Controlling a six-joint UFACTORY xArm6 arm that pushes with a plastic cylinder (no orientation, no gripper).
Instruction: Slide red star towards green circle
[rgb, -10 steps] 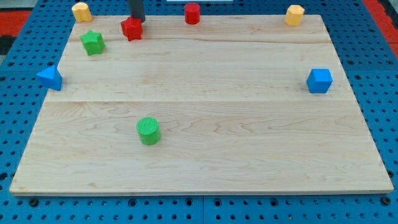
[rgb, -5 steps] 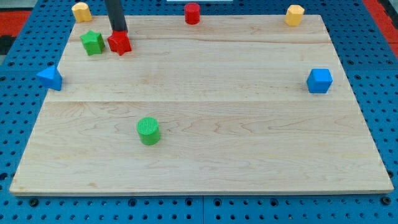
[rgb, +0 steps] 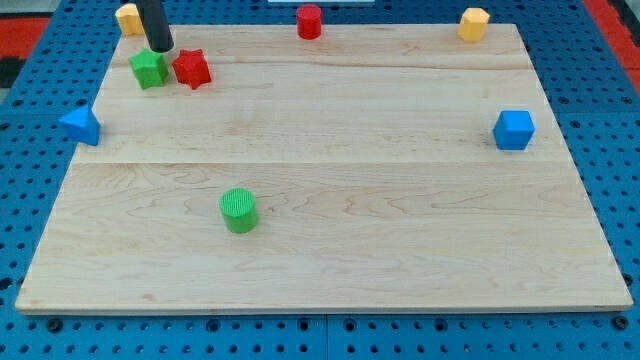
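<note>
The red star (rgb: 191, 68) lies near the board's top left, just right of a green star (rgb: 148, 69) and almost touching it. The green circle (rgb: 238, 210) stands far below, left of the board's middle. My tip (rgb: 160, 47) is at the view's top left, just above the green star's upper right and up-left of the red star, not touching the red star.
A yellow block (rgb: 128, 17) sits at the top left corner, a red cylinder (rgb: 309, 21) at the top edge, a yellow block (rgb: 473, 23) at the top right, a blue triangle (rgb: 80, 125) at the left edge, a blue cube (rgb: 514, 129) at the right.
The red star slid down-left from near the top edge to beside the green star, then stopped. My tip kept moving left, off the red star, to above the green star.
</note>
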